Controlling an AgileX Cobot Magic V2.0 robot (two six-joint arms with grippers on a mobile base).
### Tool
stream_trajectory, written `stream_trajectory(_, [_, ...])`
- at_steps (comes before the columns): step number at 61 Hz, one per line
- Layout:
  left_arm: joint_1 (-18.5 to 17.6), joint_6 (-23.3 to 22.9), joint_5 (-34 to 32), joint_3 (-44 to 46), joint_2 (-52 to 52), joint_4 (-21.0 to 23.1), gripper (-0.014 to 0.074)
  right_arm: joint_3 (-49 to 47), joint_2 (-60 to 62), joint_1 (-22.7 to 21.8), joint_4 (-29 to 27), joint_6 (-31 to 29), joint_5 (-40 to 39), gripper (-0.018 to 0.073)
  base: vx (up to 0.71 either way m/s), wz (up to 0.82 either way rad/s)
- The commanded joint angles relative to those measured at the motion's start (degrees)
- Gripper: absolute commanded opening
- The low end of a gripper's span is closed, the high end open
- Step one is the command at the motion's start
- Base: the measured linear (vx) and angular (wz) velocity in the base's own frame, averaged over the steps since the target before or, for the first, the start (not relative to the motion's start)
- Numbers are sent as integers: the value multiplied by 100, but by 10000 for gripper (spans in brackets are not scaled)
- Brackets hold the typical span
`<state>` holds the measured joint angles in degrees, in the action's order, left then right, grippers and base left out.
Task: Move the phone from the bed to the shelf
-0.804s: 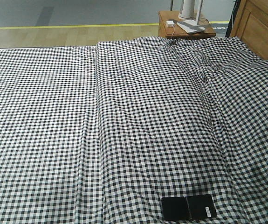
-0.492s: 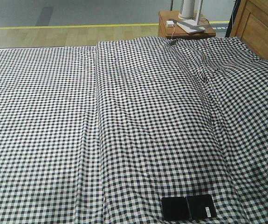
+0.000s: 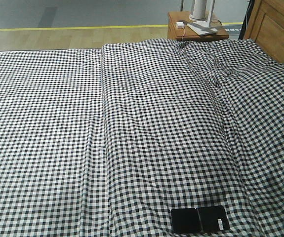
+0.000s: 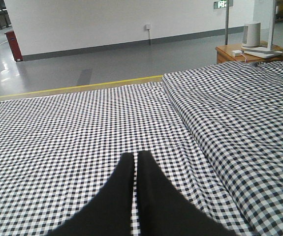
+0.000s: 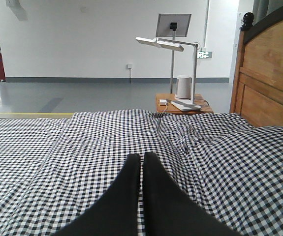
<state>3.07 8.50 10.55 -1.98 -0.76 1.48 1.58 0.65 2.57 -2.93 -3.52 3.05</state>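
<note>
Left gripper point(image 4: 137, 157): the two black jaws are pressed together, only a hairline slit between them, nothing pinched. They hang above the bed point(image 4: 82, 137), and whether they touch it cannot be told. Right gripper point(image 5: 141, 157): same story, jaws closed to a thin line and empty over the check cloth.

One phone point(image 3: 199, 219) is in play. It lies flat on the sheet at the near edge of the front view, right of centre: a thin glossy black rectangle, creased across the middle into two panels, one small white sticker at its right end. Neither wrist camera catches it, so its place relative to either pair of jaws cannot be told.

The sheet is black-and-white gingham, soft, with long ridges running away from the jaws. Ahead and right of the right jaws stands one wooden headboard point(image 5: 264, 73). Straight beyond them is one small brown bedside table point(image 5: 161, 100) carrying one white cylinder point(image 5: 183, 87) and one lamp point(image 5: 171, 44).
</note>
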Motion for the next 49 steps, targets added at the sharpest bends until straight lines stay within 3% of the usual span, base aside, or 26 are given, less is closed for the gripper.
stream_trajectory(1, [-34, -33, -412, 127, -64, 52, 1, 26, 65, -38, 52, -46, -428, -6, 0, 0])
stream_trajectory(39, [-34, -33, -412, 127, -64, 52, 1, 26, 65, -38, 46, -41, -829, -6, 0, 0])
stream_trajectory(49, [-34, -33, -412, 127, -64, 52, 1, 8, 65, -38, 46, -41, -1446, -6, 0, 0])
